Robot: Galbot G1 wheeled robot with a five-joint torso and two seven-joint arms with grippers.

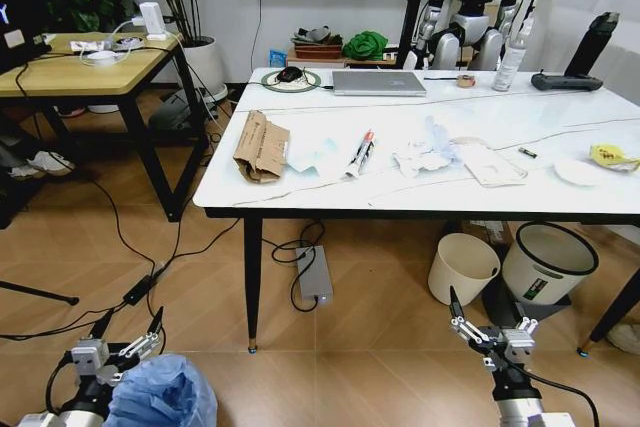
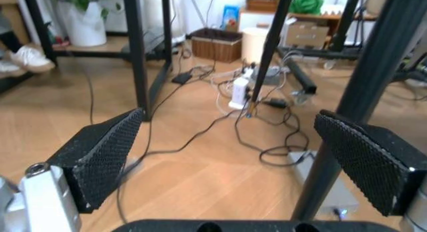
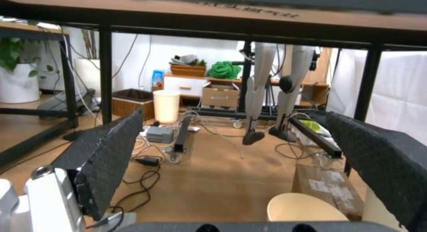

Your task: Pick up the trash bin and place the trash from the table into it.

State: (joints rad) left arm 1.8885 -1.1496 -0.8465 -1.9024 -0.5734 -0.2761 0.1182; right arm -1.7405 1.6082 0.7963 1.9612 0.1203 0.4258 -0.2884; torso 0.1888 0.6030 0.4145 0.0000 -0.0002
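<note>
Your trash bin [image 1: 160, 392], lined with its crinkly light-blue bag, is sitting on the floor at the near left, just beside the left gripper [image 1: 128, 335], which is hovering low with its fingers spread wide and nothing between them. The trash [image 1: 262, 145] is lying scattered across the table [image 1: 300, 192] ahead of you, cardboard piece at the left and tissues and wrappers further right. The right gripper [image 1: 487, 330] is hanging low before the table's right half, fingers likewise spread and empty, near the cream bucket [image 1: 463, 267].
</note>
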